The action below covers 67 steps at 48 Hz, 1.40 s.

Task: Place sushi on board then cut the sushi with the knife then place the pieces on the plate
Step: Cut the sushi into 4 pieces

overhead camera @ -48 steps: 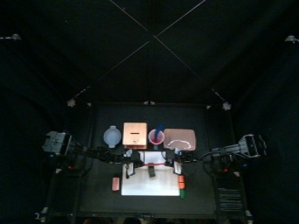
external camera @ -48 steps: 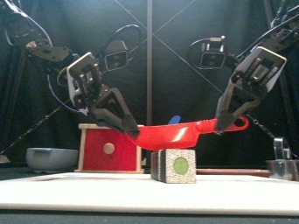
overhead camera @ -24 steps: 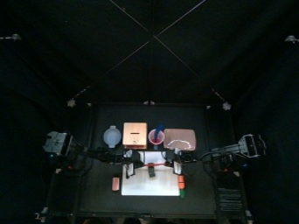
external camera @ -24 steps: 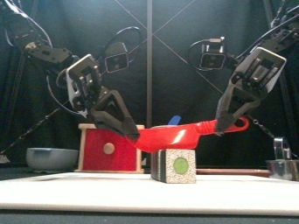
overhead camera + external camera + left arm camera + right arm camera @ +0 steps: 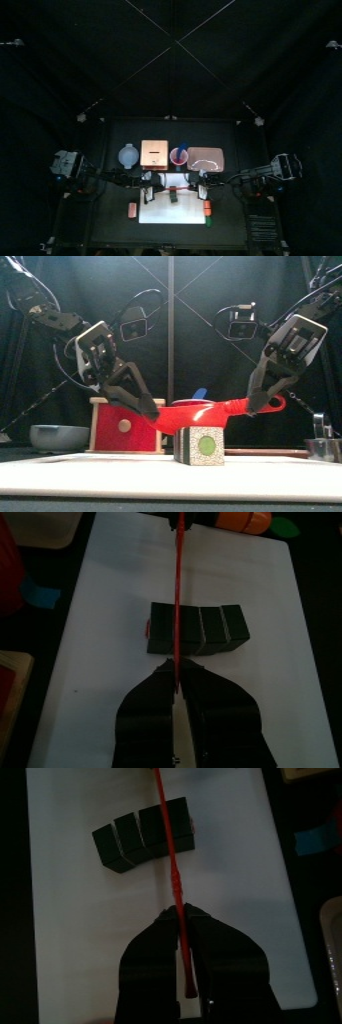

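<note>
Above the white board (image 5: 80, 478), my left gripper (image 5: 144, 408) and right gripper (image 5: 251, 404) both clamp the red knife (image 5: 201, 414). It hangs over the sushi roll (image 5: 201, 445).

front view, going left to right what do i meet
blue-grey bowl → wooden box → sushi roll → right end effector. The red knife and left end effector overlap others, so they are left out.

No readable text (or labels) anywhere.
</note>
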Each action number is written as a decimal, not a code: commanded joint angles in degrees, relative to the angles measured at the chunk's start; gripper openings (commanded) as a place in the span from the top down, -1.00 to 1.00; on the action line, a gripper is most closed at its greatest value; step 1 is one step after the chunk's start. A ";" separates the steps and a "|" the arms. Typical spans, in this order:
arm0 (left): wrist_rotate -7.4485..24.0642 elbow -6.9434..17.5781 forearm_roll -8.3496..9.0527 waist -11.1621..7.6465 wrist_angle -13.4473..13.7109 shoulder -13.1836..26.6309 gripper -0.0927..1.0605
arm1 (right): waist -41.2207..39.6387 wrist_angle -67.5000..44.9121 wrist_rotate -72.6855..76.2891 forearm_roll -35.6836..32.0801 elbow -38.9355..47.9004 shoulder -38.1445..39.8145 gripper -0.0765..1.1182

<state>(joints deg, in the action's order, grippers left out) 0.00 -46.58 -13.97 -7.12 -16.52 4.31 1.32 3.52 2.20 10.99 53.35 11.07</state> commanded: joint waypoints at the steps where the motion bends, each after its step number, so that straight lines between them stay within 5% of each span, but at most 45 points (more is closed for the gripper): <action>1: 0.00 0.88 -0.09 0.09 -0.09 0.09 0.12 | -0.44 0.18 0.18 0.70 -0.44 -0.18 0.32; 47: 0.35 1.32 0.00 2.99 -0.09 3.16 0.12 | -1.93 0.18 0.09 1.32 -1.23 -5.80 0.32; 67: 0.44 2.02 1.58 4.75 -0.09 2.20 0.12 | -3.16 0.97 0.09 0.53 -1.85 -4.75 0.32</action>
<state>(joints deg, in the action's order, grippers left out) 0.53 -45.70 -12.57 -2.55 -16.44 7.82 -1.49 3.87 2.02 11.43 52.47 4.48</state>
